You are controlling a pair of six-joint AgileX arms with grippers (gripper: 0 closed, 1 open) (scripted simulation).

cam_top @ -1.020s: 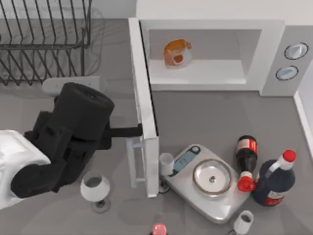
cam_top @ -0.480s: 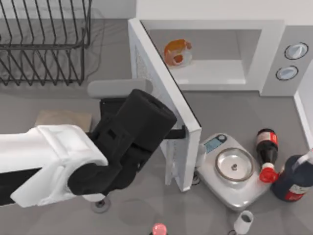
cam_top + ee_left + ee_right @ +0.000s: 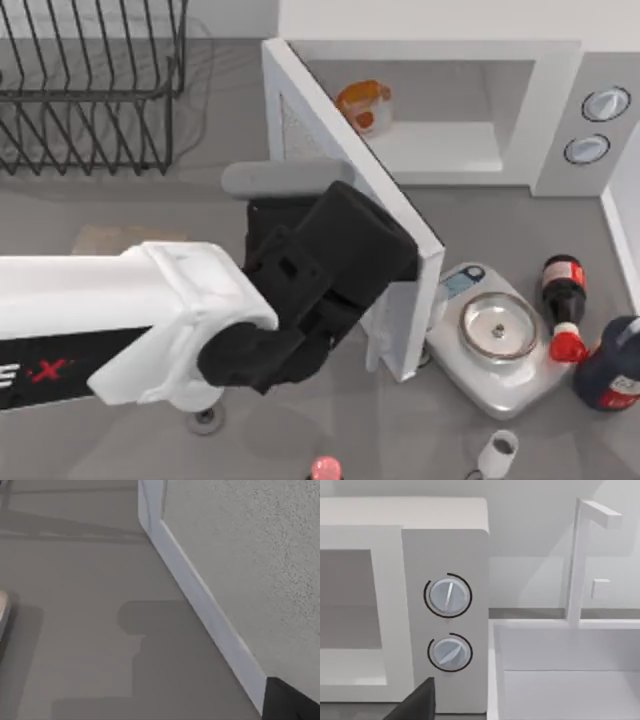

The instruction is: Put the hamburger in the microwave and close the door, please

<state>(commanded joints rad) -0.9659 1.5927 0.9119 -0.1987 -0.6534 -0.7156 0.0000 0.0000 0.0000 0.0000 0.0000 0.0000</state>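
hamburger (image 3: 364, 105) inside microwave (image 3: 545, 110) | door (image 3: 352, 190) half-open | left arm against door's outer face

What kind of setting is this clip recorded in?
Most likely a simulated kitchen counter: a white microwave with its door partly open and a hamburger inside, a wire dish rack, and kitchen scales beside cola bottles.
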